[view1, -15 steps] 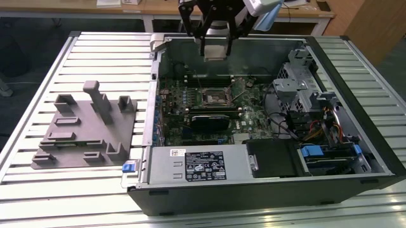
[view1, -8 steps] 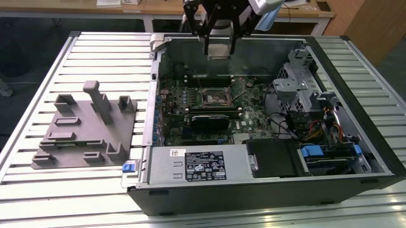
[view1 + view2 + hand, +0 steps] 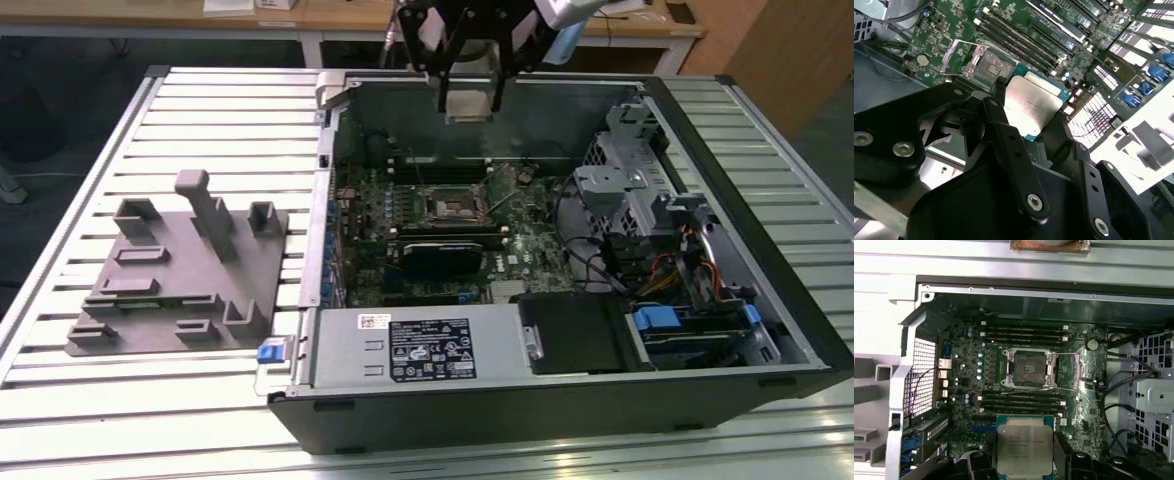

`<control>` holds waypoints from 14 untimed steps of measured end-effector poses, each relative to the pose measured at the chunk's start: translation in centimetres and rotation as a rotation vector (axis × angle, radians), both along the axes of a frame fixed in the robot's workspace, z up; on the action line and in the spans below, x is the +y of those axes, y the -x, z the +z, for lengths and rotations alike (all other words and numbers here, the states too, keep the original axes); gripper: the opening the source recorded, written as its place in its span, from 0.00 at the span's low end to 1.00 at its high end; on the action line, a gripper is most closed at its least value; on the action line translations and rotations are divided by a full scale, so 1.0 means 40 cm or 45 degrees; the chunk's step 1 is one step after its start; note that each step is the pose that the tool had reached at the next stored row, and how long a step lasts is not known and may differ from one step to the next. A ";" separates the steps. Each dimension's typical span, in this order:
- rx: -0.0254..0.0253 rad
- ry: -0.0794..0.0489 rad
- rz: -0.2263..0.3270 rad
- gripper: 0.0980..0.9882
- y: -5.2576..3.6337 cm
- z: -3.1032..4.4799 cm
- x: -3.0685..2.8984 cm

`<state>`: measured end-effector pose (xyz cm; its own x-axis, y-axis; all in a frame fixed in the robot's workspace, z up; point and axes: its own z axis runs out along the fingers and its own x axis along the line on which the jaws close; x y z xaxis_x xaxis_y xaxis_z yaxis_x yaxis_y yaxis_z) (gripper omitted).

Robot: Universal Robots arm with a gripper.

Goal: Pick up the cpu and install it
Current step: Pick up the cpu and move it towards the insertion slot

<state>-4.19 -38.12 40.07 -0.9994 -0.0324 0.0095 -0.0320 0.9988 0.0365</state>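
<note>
My gripper (image 3: 470, 98) hangs high over the far side of the open computer case (image 3: 747, 120), shut on the cpu (image 3: 470, 104), a small silvery square chip with a pale rim. Both wrist views show the cpu (image 3: 1030, 105) (image 3: 1023, 449) clamped by its edges between the black fingers (image 3: 1004, 130) (image 3: 977, 462). The dark square socket (image 3: 451, 205) (image 3: 1030, 368) (image 3: 990, 66) lies on the green motherboard below. Its metal frame is open and its middle is bare. The cpu is well above the socket and apart from it.
A grey fixture (image 3: 174, 270) with upright posts sits on the slatted table at the exterior view's left. Inside the case are a silver box with a white label (image 3: 414, 345), memory slots (image 3: 1024, 331), a metal drive cage (image 3: 641, 190) and loose cables (image 3: 667, 270).
</note>
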 end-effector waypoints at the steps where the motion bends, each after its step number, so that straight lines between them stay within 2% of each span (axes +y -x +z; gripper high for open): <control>1: 0.0000 0.000 0.000 0.50 -0.002 0.000 0.001; 14: -0.0003 -0.001 0.000 0.50 -0.042 -0.004 0.011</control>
